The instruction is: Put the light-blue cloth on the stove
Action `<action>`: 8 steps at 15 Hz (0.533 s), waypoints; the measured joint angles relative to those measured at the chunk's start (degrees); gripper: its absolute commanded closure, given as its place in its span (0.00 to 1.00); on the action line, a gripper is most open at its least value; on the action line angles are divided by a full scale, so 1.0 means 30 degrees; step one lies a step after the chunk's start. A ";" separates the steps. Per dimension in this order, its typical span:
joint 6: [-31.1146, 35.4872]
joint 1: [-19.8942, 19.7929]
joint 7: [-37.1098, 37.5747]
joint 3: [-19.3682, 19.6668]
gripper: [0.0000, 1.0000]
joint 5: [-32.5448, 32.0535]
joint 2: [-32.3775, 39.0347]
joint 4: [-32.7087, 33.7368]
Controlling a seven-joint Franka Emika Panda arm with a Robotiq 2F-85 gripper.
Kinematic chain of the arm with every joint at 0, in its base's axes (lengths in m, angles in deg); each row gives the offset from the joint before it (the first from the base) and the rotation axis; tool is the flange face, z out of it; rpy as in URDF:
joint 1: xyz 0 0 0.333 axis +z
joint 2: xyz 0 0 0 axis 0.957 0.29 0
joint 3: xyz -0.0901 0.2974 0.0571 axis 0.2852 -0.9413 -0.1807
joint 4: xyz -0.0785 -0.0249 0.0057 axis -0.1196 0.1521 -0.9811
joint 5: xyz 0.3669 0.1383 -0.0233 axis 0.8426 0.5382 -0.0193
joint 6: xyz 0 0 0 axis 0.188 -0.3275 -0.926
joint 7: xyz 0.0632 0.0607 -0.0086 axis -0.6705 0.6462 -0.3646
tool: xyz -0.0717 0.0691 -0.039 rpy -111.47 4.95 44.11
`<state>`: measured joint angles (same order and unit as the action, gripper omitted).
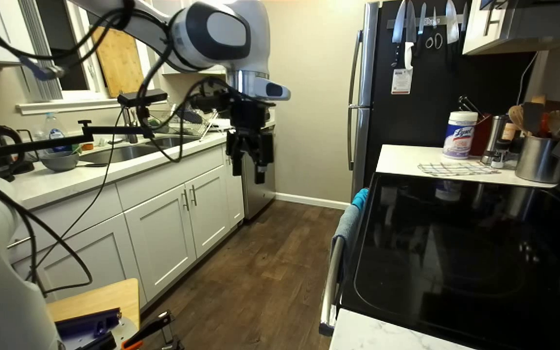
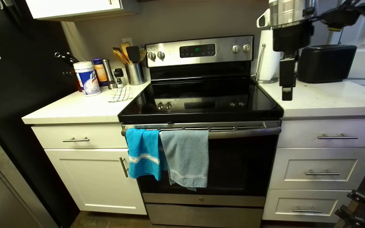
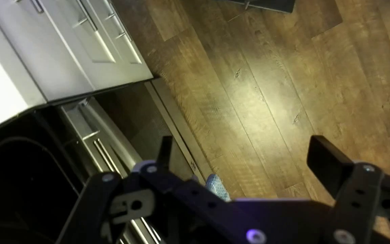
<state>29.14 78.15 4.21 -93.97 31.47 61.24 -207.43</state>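
Note:
Two cloths hang over the oven door handle: a bright blue one with a white stripe and a paler grey-blue one beside it. In an exterior view the bright blue cloth and grey-blue cloth show edge-on. The stove has a black glass top, also seen in an exterior view and the wrist view. My gripper is open and empty, in the air, apart from the cloths; it also shows in an exterior view. In the wrist view a bit of pale blue cloth shows behind it.
The oven handle runs along the stove front. A wipes tub, utensil holder and checked cloth stand or lie on the counter beside the stove. A paper towel roll and toaster are on the other side.

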 measured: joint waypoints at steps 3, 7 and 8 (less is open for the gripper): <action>0.1154 -0.0001 -0.0735 -0.0012 0.00 -0.2034 0.2610 0.1918; 0.2364 0.0001 -0.1519 0.0025 0.00 -0.4125 0.5652 0.4295; 0.2700 0.0003 -0.1745 0.0032 0.00 -0.4395 0.6330 0.4799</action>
<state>37.24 78.16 -1.02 -93.88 18.29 80.23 -193.03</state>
